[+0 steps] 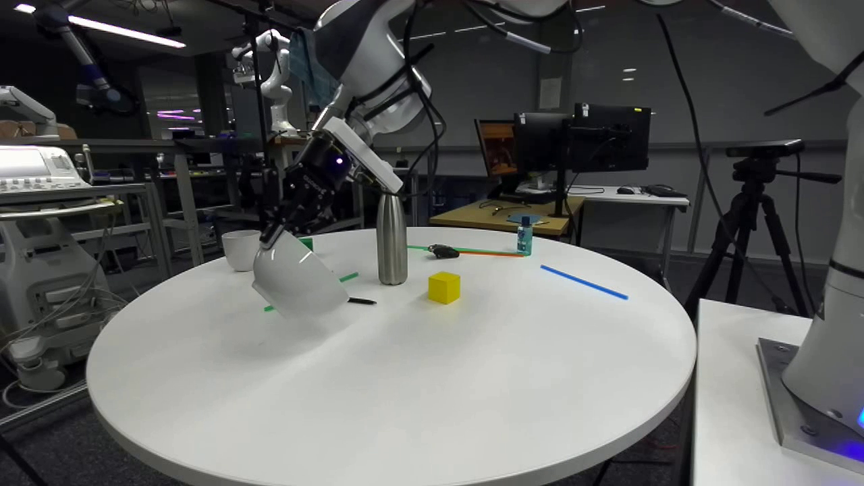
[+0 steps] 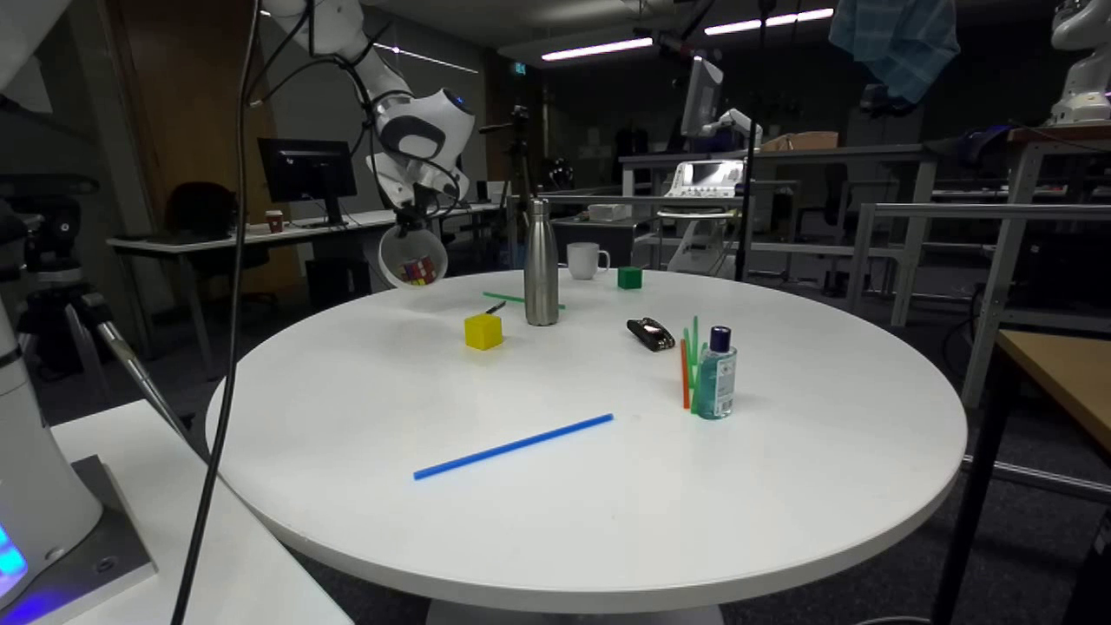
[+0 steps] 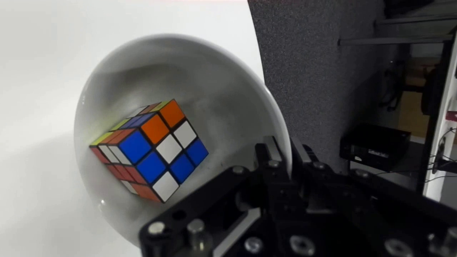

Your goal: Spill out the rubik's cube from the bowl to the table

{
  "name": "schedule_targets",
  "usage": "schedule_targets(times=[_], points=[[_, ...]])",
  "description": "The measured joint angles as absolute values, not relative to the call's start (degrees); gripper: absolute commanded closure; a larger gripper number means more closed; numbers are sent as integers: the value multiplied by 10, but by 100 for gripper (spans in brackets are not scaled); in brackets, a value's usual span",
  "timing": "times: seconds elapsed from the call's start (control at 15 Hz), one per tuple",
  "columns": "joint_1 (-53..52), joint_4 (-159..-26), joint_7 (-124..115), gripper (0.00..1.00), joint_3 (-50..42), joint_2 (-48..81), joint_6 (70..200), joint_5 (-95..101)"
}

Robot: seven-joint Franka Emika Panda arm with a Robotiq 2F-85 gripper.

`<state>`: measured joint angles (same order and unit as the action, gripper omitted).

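The white bowl [image 1: 297, 280] is tilted on its side over the far part of the white table [image 1: 405, 391]. Its lower edge does not touch the tabletop. My gripper [image 3: 285, 150] is shut on the bowl's rim, one finger inside and one outside; the bowl [image 3: 228, 103] fills much of the wrist view. The rubik's cube [image 3: 153, 150] lies inside against the lower wall, with blue, white and orange squares facing the camera. The cube [image 2: 418, 271] also shows inside the tilted bowl in an exterior view; the bowl hides it in an exterior view from behind.
A steel bottle [image 1: 392, 239] stands near the bowl. A yellow block [image 1: 444, 287], a dark pen [image 1: 362, 301] and a green straw [image 2: 512, 298] lie nearby. A white cup [image 2: 584, 260], a green block [image 2: 629, 278], a blue straw [image 2: 512, 447] and a teal bottle [image 2: 717, 378] are farther off.
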<state>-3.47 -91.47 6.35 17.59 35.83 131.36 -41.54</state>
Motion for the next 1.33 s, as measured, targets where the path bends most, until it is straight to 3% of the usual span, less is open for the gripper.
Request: schedule_targets(times=[1.33], points=[[-28,-898,125,97,160,386,1256,-520]])
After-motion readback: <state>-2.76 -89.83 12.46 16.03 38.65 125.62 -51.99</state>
